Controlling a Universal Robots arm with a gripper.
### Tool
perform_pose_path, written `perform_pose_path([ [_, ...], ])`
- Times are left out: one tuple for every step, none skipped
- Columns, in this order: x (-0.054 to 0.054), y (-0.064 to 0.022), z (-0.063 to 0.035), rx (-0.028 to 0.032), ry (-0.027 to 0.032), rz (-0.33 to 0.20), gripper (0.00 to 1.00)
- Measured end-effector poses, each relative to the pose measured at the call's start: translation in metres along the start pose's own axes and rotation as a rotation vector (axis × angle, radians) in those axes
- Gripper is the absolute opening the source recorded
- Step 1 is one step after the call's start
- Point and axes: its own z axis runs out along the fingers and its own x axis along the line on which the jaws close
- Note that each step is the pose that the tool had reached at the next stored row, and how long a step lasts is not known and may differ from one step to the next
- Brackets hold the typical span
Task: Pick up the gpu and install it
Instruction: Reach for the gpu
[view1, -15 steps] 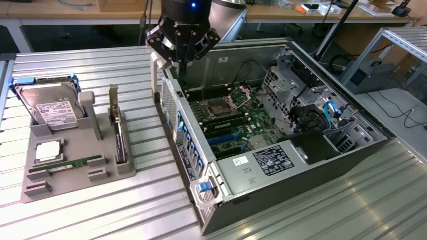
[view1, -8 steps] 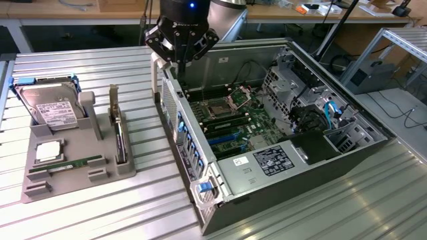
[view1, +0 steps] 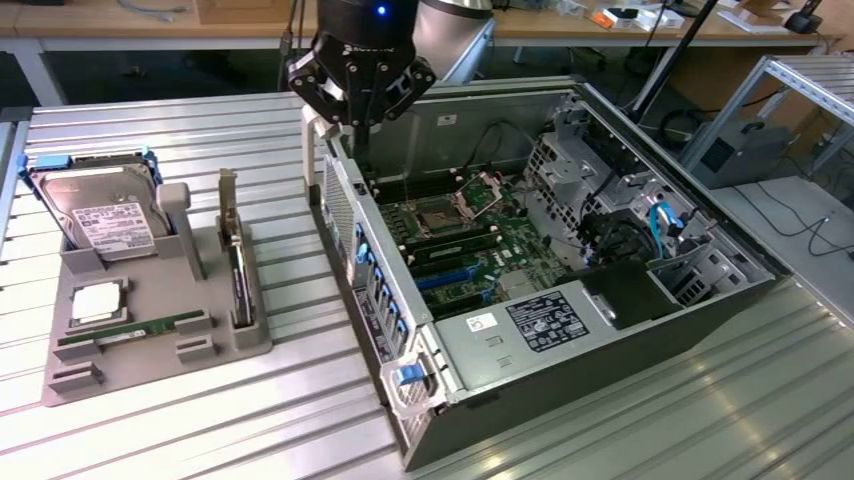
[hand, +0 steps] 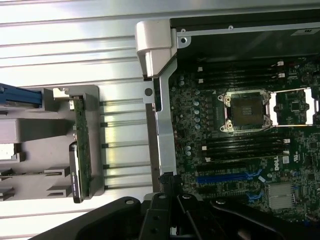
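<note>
above pc case (view1: 350, 235) corner, gripper (view1: 358, 127) clenched, empty; gpu (view1: 238, 278) upright in gray holder (view1: 150, 300); ext view adds hdd (view1: 102, 215) alongside.

Black hand (view1: 358, 120), small blue light (view1: 380, 12)

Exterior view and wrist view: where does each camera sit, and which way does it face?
Exterior view: off the arm, raised, looking down at the open computer case and gray parts holder; the arm's end and shut claw show over the case's edge.
Wrist view: on the wrist, facing straight down at the motherboard; the claw shows.
Shared: the gpu standing in the holder, the CPU socket.
</note>
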Motion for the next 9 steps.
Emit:
perform_pose_path([
  [0.0002, 0.0, 0.0, 0.0, 0.0, 0.0, 0.11],
  [0.0005, -0.0001, 0.0, 0.0, -0.0001, 0.0, 0.11],
  [0.0009, -0.0001, 0.0, 0.0, 0.0, 0.0, 0.11],
  [0.0013, -0.0001, 0.0, -0.0001, 0.0, 0.0, 0.11],
  [0.0017, -0.0001, 0.0, -0.0001, -0.0001, 0.0, 0.11],
  [0.0022, -0.0002, 0.0, 0.0, 0.0, 0.0, 0.11],
  [0.0025, -0.0002, -0.0001, 0.0, 0.0, 0.0, 0.11],
  [0.0028, -0.0002, -0.0001, 0.0, 0.0, 0.0, 0.11],
  [0.0032, -0.0003, -0.0001, 0.0, 0.0, 0.0, 0.11],
])
